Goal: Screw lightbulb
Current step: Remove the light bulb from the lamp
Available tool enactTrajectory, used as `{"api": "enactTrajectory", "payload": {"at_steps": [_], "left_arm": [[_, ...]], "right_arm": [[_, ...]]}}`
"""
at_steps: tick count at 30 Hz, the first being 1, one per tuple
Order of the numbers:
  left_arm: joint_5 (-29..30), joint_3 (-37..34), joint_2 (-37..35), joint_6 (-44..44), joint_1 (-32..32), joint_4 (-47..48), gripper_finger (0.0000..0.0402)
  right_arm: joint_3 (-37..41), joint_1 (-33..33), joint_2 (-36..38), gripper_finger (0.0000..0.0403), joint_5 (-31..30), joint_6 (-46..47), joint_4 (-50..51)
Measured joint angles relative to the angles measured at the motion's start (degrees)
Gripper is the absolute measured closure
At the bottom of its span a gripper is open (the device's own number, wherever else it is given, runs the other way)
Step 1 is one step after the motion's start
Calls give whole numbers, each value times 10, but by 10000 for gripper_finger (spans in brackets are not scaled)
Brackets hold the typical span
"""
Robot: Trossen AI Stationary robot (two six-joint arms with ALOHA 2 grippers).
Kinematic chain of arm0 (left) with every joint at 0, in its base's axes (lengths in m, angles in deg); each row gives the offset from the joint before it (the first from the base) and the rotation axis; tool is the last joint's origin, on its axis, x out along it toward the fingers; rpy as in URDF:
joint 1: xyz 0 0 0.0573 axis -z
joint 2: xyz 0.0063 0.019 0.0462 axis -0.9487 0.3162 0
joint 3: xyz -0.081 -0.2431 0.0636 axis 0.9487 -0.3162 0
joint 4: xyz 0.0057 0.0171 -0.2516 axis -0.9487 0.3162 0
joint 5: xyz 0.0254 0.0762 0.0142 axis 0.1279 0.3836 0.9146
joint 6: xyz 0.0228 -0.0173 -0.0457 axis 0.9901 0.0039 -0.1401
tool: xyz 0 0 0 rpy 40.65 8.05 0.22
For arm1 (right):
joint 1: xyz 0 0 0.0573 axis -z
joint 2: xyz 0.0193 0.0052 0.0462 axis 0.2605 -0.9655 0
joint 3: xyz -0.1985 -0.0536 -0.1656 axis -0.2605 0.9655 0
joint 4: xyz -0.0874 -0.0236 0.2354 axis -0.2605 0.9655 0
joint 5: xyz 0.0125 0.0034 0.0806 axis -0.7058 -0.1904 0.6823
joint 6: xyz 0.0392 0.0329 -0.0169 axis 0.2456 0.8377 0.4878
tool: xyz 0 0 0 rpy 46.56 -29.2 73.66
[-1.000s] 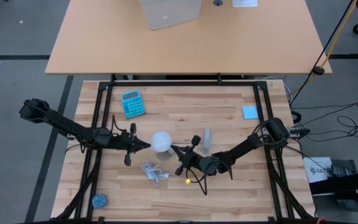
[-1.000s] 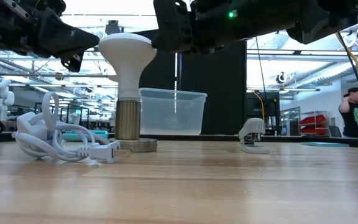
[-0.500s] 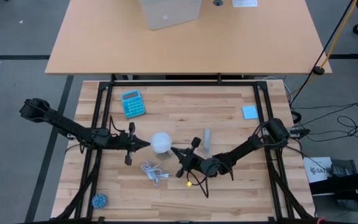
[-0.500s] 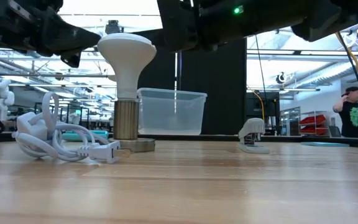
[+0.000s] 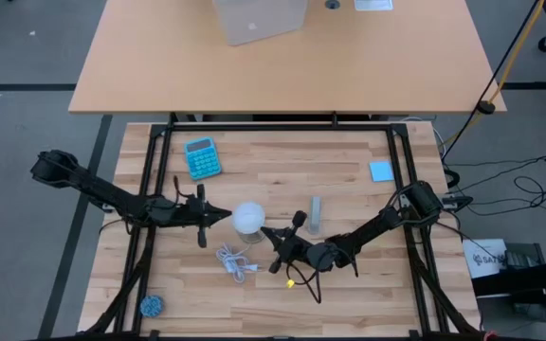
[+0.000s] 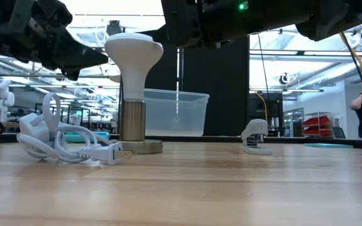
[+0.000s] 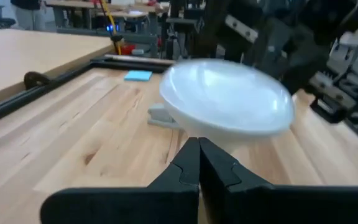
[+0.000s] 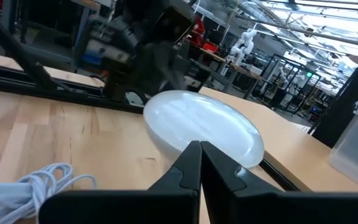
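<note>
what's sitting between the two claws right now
The lightbulb, standing upright in its socket, sits between the shut left claw and the shut right claw. The high view shows both tips at its dome.

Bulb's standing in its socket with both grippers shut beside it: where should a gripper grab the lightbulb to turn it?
Likely best around the rim of the lightbulb's wide dome, coming from above with opened fingers. It stands upright in the socket, dome up, so the rim is the broadest free part. The left gripper and right gripper flank it, fingers shut.

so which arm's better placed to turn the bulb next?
Close call, maybe left. Both grippers, left and right, are shut at the bulb dome; the left tip looks nearer.
</note>
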Motion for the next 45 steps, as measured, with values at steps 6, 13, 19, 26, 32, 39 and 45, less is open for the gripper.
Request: {"api": "enactTrajectory", "payload": {"at_steps": [6, 13, 19, 26, 32, 39, 45], "left_arm": [[-2, 0, 25, 6, 0, -30, 401], [-20, 0, 26, 11, 0, -46, 401], [-36, -1, 26, 12, 0, -46, 401], [-77, 0, 26, 12, 1, -42, 401], [-120, 0, 26, 13, 0, -41, 401], [-149, 0, 26, 16, 0, -41, 401], [-145, 0, 26, 42, 0, -36, 401]], "right_arm": [[0, 5, 0, 403, -1, 5, -5], [0, 15, 0, 403, -5, 10, -4], [0, 17, 1, 403, -10, 4, -2], [0, 24, 1, 403, -43, -13, 4], [0, 38, 1, 403, -31, -13, 10], [0, 48, 0, 403, -28, -15, 16], [0, 37, 0, 403, -85, -13, 15]]}}
